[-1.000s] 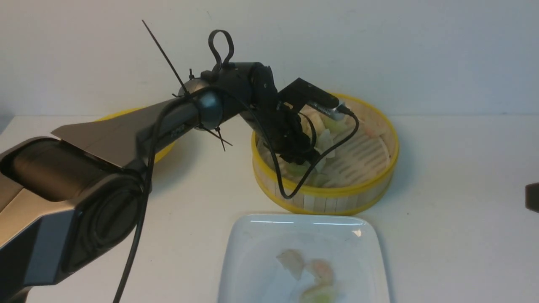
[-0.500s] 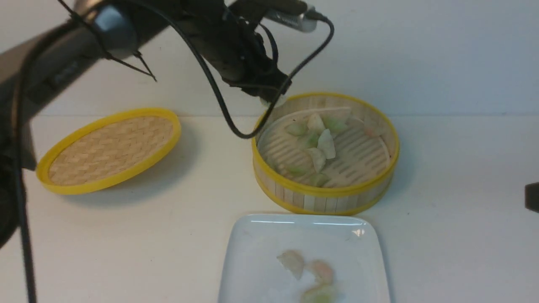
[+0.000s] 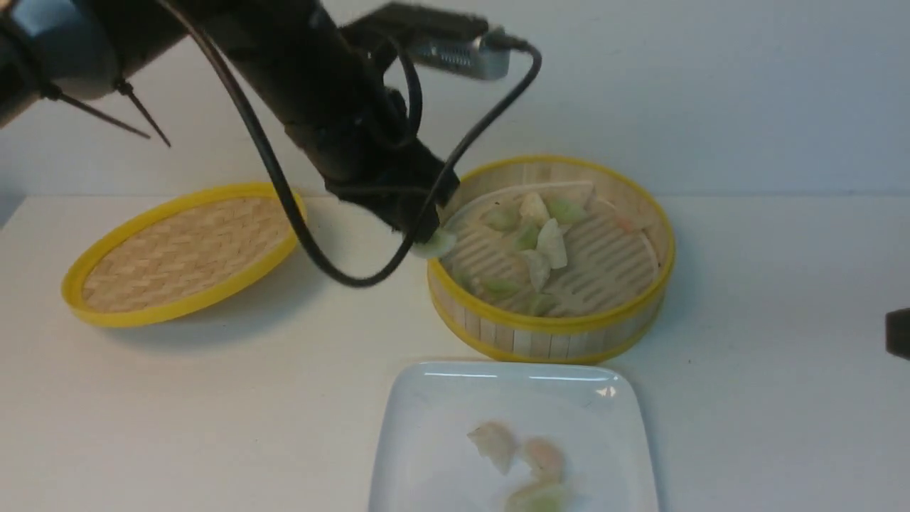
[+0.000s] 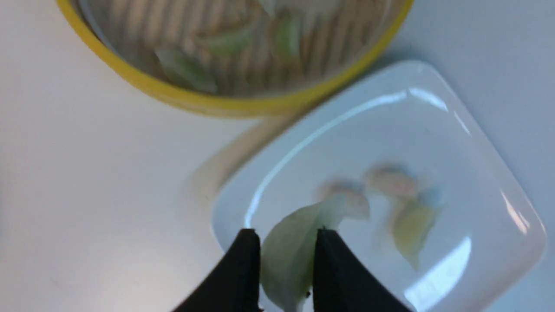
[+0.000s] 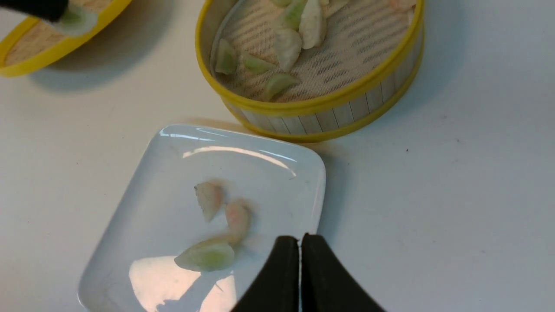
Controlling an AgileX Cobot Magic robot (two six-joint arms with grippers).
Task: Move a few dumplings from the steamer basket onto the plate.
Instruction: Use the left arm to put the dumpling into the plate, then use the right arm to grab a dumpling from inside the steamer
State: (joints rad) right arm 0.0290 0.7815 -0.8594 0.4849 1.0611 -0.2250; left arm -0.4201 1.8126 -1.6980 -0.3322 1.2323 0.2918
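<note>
A pale green dumpling is pinched between the fingers of my left gripper. In the front view that gripper hangs in the air over the left rim of the steamer basket, the held dumpling sticking out below it. Several more dumplings lie on the basket's slotted floor. In front of the basket, the white plate holds three dumplings. My right gripper is shut and empty, hovering off to the right of the plate.
A shallow woven lid with a yellow rim lies tilted at the left of the table. The left arm's cable loops down between lid and basket. A dark piece of the right arm shows at the right edge.
My left gripper has lifted out of the basket holding a dumpling. It then came down and toward me over the basket's left rim. The right gripper has not moved.
</note>
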